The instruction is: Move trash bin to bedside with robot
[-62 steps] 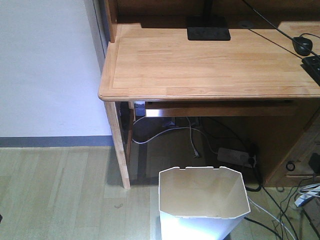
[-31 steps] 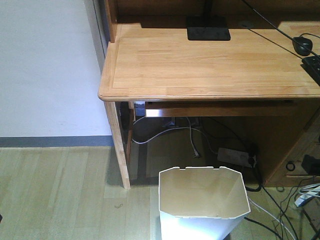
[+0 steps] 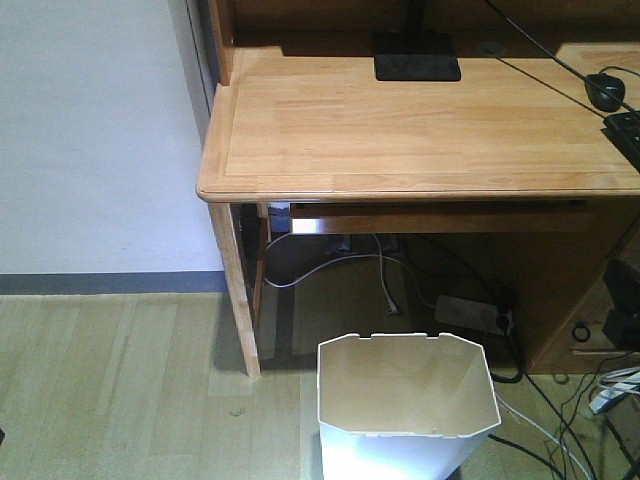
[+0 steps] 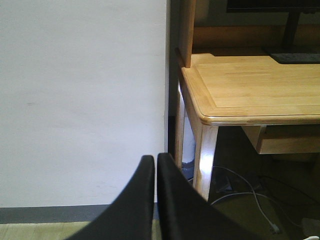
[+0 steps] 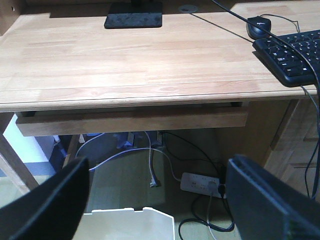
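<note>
The white trash bin [image 3: 345,400] stands on the floor in front of the desk, at the bottom of the front view, empty and cream inside. Its far rim [image 5: 127,216] shows at the bottom of the right wrist view, below and between my right gripper's fingers. My right gripper [image 5: 158,165] is open wide and holds nothing, its fingers apart from the bin. My left gripper [image 4: 155,161] is shut and empty, pointing at the white wall beside the desk leg. The bed is out of view. Part of my right gripper shows at the right edge of the front view.
A light wooden desk [image 3: 420,120] fills the upper front view, its leg [image 3: 240,300] left of the bin. On it are a monitor base [image 3: 417,55], a mouse [image 3: 605,90] and a keyboard [image 5: 295,52]. A power strip [image 3: 470,312] and cables lie underneath. A white wall [image 3: 90,130] is at left.
The bin and the desk stay where they were. My right gripper at the right edge of the front view has shifted slightly.
</note>
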You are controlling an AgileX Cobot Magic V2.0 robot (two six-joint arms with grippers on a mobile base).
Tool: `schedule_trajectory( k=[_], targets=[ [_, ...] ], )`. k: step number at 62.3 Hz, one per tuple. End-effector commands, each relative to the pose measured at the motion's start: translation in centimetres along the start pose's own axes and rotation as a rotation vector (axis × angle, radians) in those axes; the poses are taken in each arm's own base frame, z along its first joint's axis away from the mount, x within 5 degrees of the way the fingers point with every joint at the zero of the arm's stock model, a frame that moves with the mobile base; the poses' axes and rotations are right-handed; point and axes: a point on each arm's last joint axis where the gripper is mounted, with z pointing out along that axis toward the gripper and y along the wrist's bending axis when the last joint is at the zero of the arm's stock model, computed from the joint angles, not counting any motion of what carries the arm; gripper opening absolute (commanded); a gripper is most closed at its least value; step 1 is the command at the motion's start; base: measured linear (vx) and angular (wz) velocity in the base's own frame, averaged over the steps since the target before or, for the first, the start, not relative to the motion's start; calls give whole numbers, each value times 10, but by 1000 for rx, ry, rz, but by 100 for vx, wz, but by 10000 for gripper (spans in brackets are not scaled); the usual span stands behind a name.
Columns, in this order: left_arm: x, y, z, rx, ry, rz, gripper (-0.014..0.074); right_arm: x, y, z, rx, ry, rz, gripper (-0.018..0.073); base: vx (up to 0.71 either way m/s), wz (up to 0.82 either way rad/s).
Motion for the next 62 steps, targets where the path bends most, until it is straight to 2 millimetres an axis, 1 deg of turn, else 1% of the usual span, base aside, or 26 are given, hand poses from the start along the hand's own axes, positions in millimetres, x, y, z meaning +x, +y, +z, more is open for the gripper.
schedule_trajectory(
  k=[1,9,15,23,31,34,39,44,49,55,58,62],
  targets=[
    [-1,0,0,4,-65,-7,-6,-20,1,-3,-16,-124,38,568,0,0],
    [-1,0,0,4,-65,-7,-6,-27,2,1,-18,-93,42,566,0,0],
    [-1,0,0,4,-65,-7,-6,-35,2,10,-14,-24,40,566,0,0],
    [-1,0,0,4,-65,-7,-6,-44,3,28,-16,97,67,566,0,0],
    [-1,0,0,4,-65,-7,-6,-50,4,53,-14,238,72,566,0,0],
    [-1,0,0,4,-65,-7,-6,-49,4,66,-12,315,61,566,0,0],
    [-1,0,0,4,-65,-7,-6,-49,5,82,-18,417,19,566,0,0],
    [-1,0,0,4,-65,-7,-6,-43,5,101,-34,519,-17,566,0,0],
    [-1,0,0,4,-65,-7,-6,-37,3,120,-46,589,-2,566,0,0],
    [-1,0,0,4,-65,-7,-6,-24,-8,142,-63,661,45,566,0,0],
    [-1,0,0,4,-65,-7,-6,-14,-15,154,-71,702,90,566,0,0],
    [-1,0,0,4,-65,-7,-6,0,-24,168,-89,741,102,566,0,0]
  ],
)
